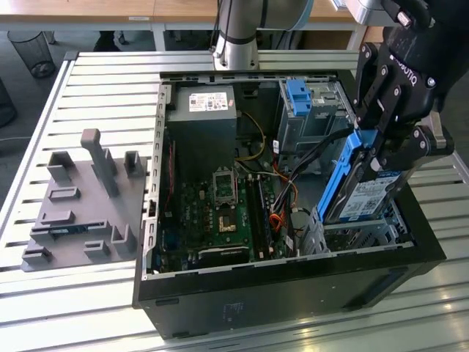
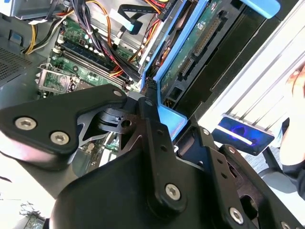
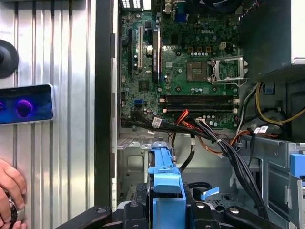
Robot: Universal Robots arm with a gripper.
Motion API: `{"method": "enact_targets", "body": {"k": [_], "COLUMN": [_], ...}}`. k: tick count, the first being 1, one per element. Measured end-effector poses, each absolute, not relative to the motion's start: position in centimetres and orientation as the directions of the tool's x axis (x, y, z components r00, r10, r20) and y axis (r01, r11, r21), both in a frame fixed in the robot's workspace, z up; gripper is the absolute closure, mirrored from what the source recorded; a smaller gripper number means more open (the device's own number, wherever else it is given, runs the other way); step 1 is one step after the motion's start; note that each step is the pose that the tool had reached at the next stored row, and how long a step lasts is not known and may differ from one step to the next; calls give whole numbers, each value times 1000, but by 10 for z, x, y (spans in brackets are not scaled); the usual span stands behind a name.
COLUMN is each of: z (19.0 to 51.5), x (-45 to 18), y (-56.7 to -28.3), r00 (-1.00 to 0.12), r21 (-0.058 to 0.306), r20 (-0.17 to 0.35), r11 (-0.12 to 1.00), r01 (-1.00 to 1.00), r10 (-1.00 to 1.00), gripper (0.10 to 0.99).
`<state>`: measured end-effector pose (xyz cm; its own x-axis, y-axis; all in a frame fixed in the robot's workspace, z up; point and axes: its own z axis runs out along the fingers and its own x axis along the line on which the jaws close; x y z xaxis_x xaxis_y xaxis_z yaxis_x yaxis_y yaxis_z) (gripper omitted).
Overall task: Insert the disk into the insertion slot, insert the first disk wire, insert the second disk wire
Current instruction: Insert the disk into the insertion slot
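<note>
Fingers clamp disk — tilted above insertion slot.

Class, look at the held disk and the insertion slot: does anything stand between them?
Nothing visible does. The gripper holds the disk tilted, its lower end at the insertion slot. Loose cables lie beside the slot, toward the motherboard, not across it.

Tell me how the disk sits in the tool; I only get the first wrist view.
Observer: The tool grips the disk, which is steeply tilted, its label facing the exterior camera.
Operator: Give me its lower end.
Observer: It dips toward the insertion slot; the disk is not flat in it.
Operator: Name what is beside the case.
Observer: A grey fixture lies on the slatted table, at the exterior view's left.
</note>
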<state>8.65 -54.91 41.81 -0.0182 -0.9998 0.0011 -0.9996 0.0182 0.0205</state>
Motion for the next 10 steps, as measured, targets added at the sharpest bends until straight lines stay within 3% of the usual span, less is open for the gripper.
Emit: {"method": "enact_targets", "body": {"k": [10], "z": [410], "x": [87], "y": [-549], "r00": [-18], "r21": [21], "r20": [1], "r11": [18], "r01": [-1000], "r10": [-1000], "gripper": [722]}}
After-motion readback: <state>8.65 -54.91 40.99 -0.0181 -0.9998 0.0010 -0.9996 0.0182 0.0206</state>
